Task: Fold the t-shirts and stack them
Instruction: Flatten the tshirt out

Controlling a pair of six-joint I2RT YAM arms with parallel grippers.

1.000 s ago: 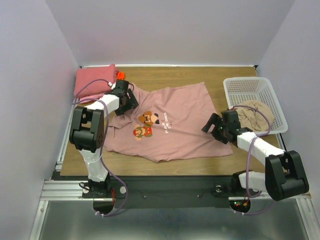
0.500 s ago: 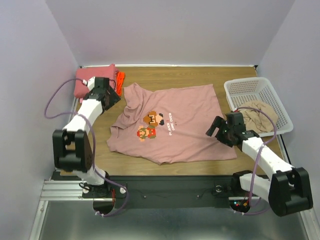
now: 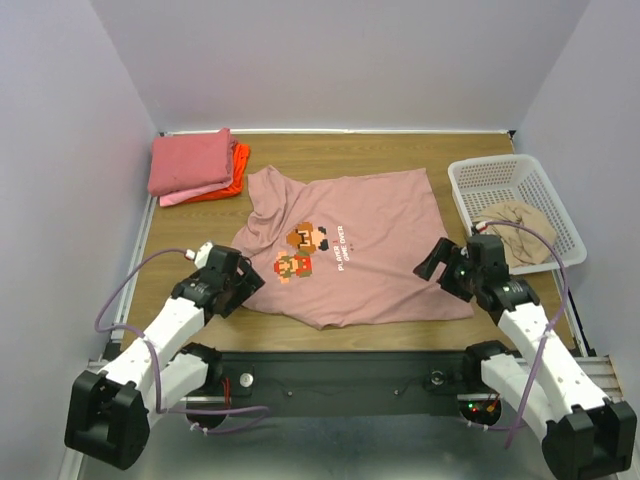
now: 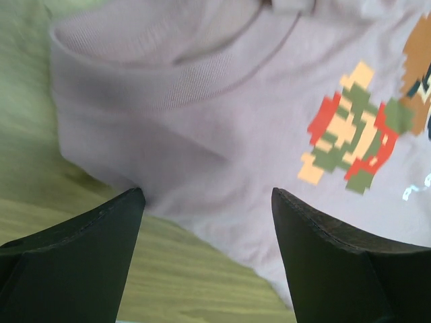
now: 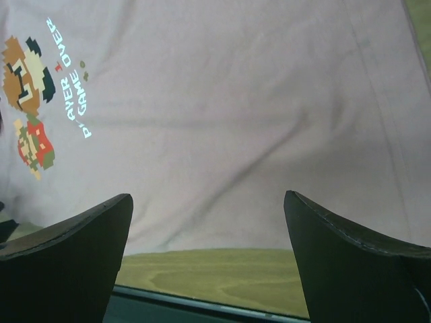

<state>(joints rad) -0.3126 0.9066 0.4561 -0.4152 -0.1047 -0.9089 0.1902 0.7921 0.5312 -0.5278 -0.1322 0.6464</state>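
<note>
A dusty-pink t-shirt (image 3: 350,250) with pixel-art characters and white text lies spread flat mid-table, collar to the left. My left gripper (image 3: 243,284) hangs open at the shirt's near-left edge. In the left wrist view its fingertips (image 4: 207,195) frame the hem below the collar, and the cloth (image 4: 236,114) is not pinched. My right gripper (image 3: 441,262) is open over the shirt's near-right corner. In the right wrist view the shirt (image 5: 222,101) fills the top and bare table shows between the fingertips (image 5: 208,195). A beige tee (image 3: 515,225) lies crumpled in the basket.
A folded stack sits at the back left: a coral-pink tee (image 3: 190,160) on a pale-pink one, with an orange-red one (image 3: 237,172) showing at its right. The white lattice basket (image 3: 500,172) stands at the right edge. Purple walls close in on three sides.
My left arm has swung from beside the folded stack down to the shirt's near-left edge. The right arm has drawn back slightly toward the near edge. The shirt lies about as flat as a second ago.
</note>
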